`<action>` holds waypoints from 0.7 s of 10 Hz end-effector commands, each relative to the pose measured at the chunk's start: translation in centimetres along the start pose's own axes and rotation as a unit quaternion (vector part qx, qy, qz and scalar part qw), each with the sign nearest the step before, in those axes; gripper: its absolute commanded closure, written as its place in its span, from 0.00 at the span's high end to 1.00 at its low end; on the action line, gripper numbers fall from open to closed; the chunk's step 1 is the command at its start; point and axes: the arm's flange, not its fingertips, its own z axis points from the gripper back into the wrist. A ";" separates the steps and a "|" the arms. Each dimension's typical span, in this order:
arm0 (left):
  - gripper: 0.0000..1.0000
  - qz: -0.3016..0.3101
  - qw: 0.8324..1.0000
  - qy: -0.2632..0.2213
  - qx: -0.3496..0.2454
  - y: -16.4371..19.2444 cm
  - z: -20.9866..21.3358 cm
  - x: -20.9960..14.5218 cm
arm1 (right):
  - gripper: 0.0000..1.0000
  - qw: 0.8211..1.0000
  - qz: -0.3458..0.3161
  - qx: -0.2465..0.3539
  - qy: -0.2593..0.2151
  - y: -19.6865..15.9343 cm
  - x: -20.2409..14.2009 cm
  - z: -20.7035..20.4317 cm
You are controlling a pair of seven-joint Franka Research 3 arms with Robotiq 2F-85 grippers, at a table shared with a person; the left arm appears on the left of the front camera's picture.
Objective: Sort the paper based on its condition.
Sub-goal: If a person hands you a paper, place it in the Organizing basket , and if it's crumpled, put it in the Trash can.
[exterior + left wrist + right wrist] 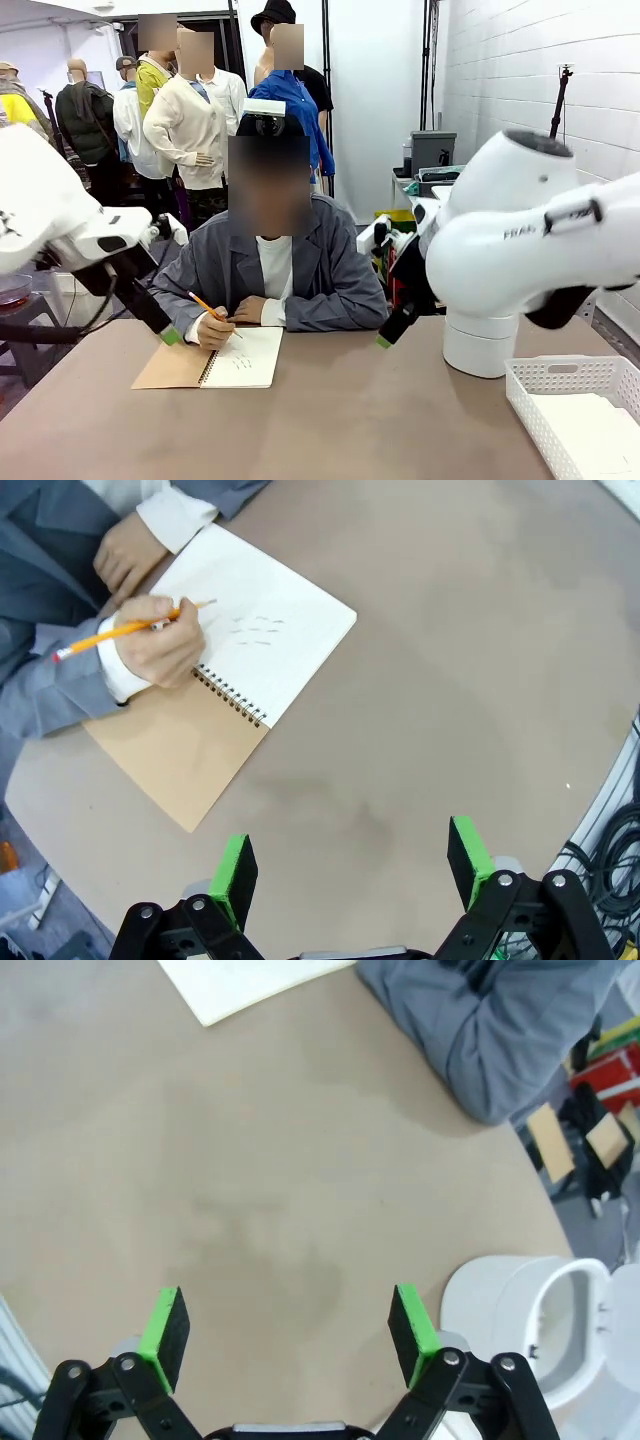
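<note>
Brown table (340, 420), a person writing at the far side, both grippers hovering with jaws apart and empty.
What looks like the paper (600, 435) lies flat inside the basket (545, 375) at the near right, so the right gripper (290, 1330) is the nearer one; its long axis I cannot tell. The left gripper (350, 865) hangs near the notebook (260, 630). The left wrist view shows the pencil (110, 635) and faint marks; the front view shows the basket.

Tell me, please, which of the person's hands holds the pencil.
The hand by the spiral binding of the notebook; the other hand rests at the page's edge.
</note>
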 end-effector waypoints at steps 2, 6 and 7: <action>1.00 -0.036 0.999 -0.029 -0.009 1.0 3.7 -0.3 | 1.00 0.999 0.035 0.029 -0.029 -0.5 1.5 3.7; 1.00 -0.046 0.996 -0.072 0.037 1.4 7.3 -0.3 | 1.00 0.997 0.038 0.017 -0.063 -0.9 3.0 6.7; 1.00 -0.045 0.995 -0.076 0.042 1.3 7.0 -0.2 | 1.00 0.997 0.042 0.007 -0.070 -1.3 2.9 6.3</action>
